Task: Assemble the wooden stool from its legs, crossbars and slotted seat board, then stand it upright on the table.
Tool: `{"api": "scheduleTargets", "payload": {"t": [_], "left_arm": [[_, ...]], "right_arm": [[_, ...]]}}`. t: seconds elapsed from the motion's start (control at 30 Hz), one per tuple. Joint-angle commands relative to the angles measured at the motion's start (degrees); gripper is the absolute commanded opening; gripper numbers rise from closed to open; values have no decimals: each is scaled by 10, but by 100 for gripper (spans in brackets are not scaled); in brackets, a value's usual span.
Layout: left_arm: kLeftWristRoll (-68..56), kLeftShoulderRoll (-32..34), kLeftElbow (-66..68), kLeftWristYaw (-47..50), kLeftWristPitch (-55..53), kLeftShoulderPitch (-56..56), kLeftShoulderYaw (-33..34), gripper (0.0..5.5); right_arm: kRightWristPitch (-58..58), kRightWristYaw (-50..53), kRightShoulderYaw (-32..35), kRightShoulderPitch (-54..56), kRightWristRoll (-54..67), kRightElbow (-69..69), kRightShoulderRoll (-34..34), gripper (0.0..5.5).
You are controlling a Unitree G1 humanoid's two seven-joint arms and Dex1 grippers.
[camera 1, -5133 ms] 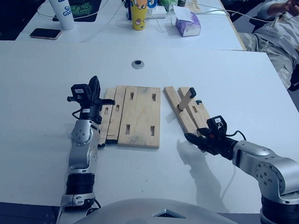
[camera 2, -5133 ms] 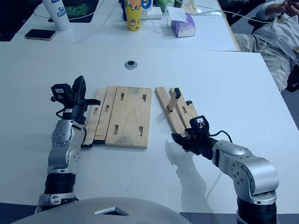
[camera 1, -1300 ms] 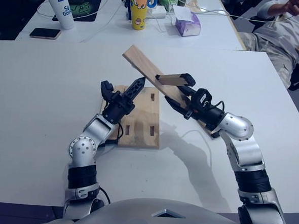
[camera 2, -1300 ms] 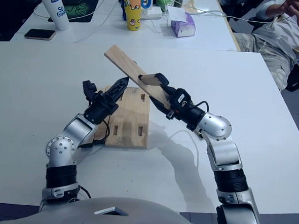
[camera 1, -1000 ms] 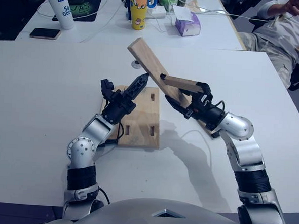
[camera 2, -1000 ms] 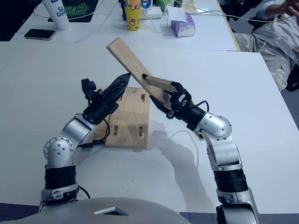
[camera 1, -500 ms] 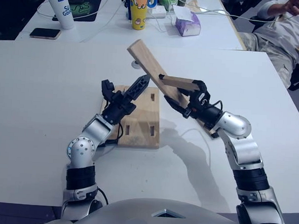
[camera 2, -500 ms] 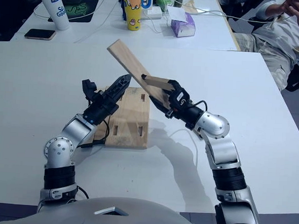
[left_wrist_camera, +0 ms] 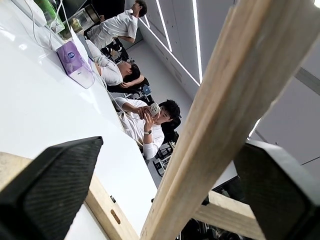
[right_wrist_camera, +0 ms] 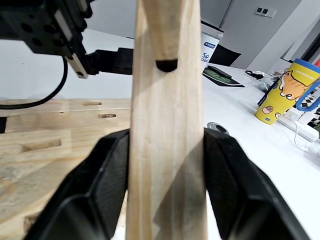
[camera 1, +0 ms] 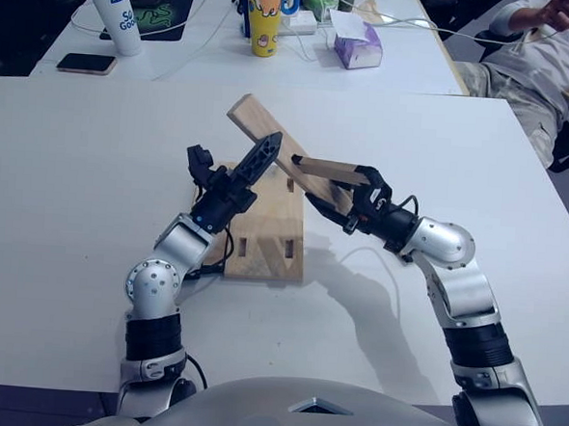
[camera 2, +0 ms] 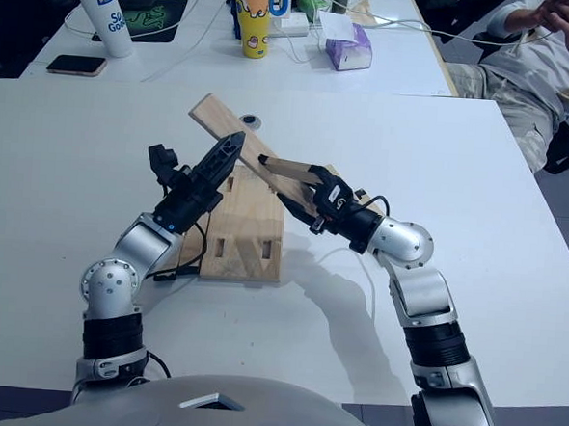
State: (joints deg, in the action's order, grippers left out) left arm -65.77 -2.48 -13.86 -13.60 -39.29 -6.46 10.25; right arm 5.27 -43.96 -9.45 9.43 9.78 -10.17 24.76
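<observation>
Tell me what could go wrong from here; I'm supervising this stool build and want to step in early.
1. The right end effector grips the tilted leg near its low end only, so the long piece may pivot or slip.
2. The left end effector is open around the leg; closing off-centre could knock the crossbar loose.
3. A drop would likely hit the seat board.

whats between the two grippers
The raised wooden leg board: in the left eye view it runs from the right gripper up to the left gripper.
</observation>
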Motion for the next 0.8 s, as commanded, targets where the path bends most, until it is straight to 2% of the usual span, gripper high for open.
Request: {"api": "scheduleTargets", "payload": {"t": [0.03,0.5,0.63,0.8], "left_arm": [[-2,-3,-9,5,14,-8,4,386],[23,4,4,10,32,-10,0,172],[66,3,42,34,68,-26,15,114],[97,2,63,43,90,-30,18,106]], "right_arm": [[27,-10,0,-5,20,-17,4,205],[78,-10,3,-10,37,-38,1,205],[79,-9,4,-7,35,-34,1,205],[66,-8,4,-6,31,-33,2,205]]}}
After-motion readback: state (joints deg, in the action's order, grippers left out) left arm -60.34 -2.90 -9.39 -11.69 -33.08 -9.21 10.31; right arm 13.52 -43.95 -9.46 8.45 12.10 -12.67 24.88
